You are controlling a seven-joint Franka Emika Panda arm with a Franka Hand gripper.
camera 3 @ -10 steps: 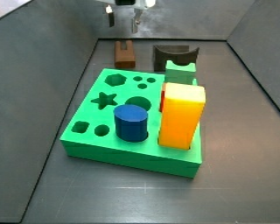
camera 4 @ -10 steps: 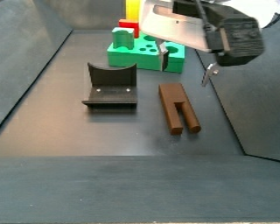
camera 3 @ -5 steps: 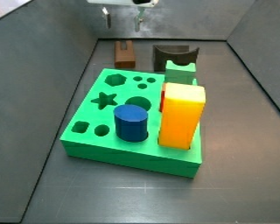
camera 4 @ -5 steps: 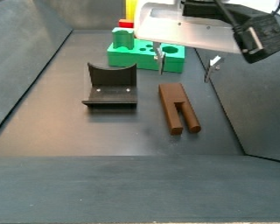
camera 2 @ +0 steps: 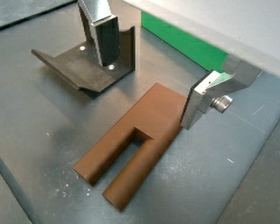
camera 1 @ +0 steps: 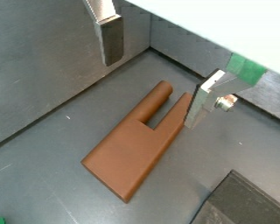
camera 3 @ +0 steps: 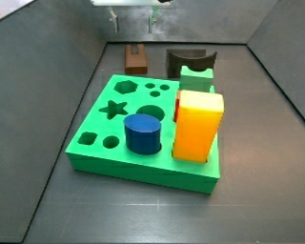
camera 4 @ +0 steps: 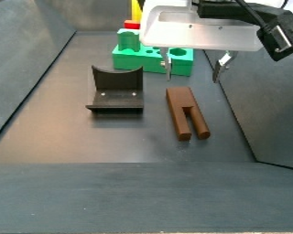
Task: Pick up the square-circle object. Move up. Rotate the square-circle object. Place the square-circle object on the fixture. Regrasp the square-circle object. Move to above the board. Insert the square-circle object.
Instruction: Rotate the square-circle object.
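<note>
**Peg not yet picked up; every step remained to be done.**

The square-circle object (camera 4: 185,111) lay flat on the dark floor, just beside the fixture (camera 4: 113,90) and apart from it, with the board (camera 4: 150,54) farther back carrying a blue cylinder (camera 3: 145,132) and a yellow-orange block (camera 3: 200,124). In both wrist views the gripper (camera 2: 152,57) hung above the peg with its silver fingers (camera 1: 112,38) spread wide apart, nothing between them but the peg lying below, untouched. Judging from this, the grasp, the lift, the rotation, the rest on the fixture, the regrasp and the insertion into the board all lay ahead; the fixture's notch stood empty.
</note>
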